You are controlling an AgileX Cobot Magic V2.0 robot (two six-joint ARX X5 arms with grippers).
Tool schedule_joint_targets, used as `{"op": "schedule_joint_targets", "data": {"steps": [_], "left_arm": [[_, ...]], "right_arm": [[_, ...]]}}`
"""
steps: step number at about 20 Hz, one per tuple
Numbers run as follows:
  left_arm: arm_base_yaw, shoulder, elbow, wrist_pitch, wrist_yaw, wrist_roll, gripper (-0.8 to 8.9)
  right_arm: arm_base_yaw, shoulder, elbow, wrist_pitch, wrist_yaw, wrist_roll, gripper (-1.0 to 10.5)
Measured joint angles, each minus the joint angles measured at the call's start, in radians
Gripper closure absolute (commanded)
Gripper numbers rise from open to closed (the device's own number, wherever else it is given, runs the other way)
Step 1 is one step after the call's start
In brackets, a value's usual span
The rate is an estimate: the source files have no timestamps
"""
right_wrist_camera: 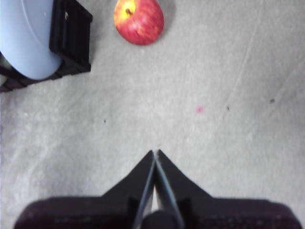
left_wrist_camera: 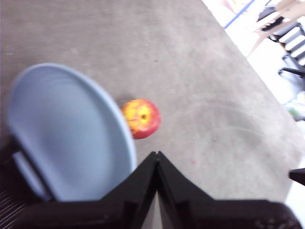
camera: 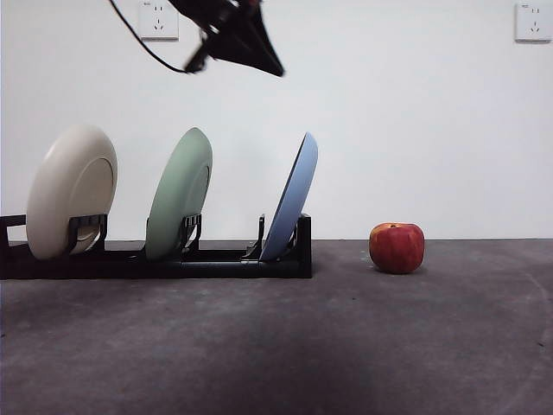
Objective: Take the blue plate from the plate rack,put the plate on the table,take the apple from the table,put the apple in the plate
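The blue plate (camera: 292,197) stands on edge in the right end of the black plate rack (camera: 216,259). It also shows in the left wrist view (left_wrist_camera: 66,131) and the right wrist view (right_wrist_camera: 26,40). The red apple (camera: 397,247) sits on the grey table (camera: 346,346) to the right of the rack, also in the left wrist view (left_wrist_camera: 141,118) and the right wrist view (right_wrist_camera: 138,20). My left gripper (camera: 278,71) hangs shut and empty high above the blue plate; its tips show in the left wrist view (left_wrist_camera: 156,154). My right gripper (right_wrist_camera: 155,152) is shut and empty above bare table.
A pale green plate (camera: 180,194) and a cream plate (camera: 73,190) stand in the rack to the left of the blue one. A white wall with two sockets is behind. Chairs (left_wrist_camera: 286,28) show past the table's edge.
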Motion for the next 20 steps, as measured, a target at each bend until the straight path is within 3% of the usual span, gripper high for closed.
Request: {"op": "schedule_joint_targets", "data": {"steps": [3, 5, 6, 11, 20], "left_arm": [[-0.029, 0.076, 0.039, 0.014, 0.01, -0.037, 7.89], [-0.044, 0.12, 0.04, 0.019, 0.001, -0.07, 5.88], [-0.051, 0.135, 0.04, 0.019, -0.021, -0.082, 5.56], [-0.078, 0.143, 0.04, 0.021, -0.156, -0.091, 5.56], [-0.097, 0.159, 0.04, 0.023, -0.193, -0.091, 5.64]], "right_arm": [[0.0, 0.004, 0.0, 0.026, 0.0, 0.0, 9.5], [0.0, 0.004, 0.0, 0.027, 0.0, 0.0, 9.5], [0.0, 0.004, 0.0, 0.027, 0.0, 0.0, 9.5], [0.0, 0.004, 0.0, 0.027, 0.0, 0.0, 9.5], [0.0, 0.004, 0.0, 0.016, 0.0, 0.0, 9.5]]}}
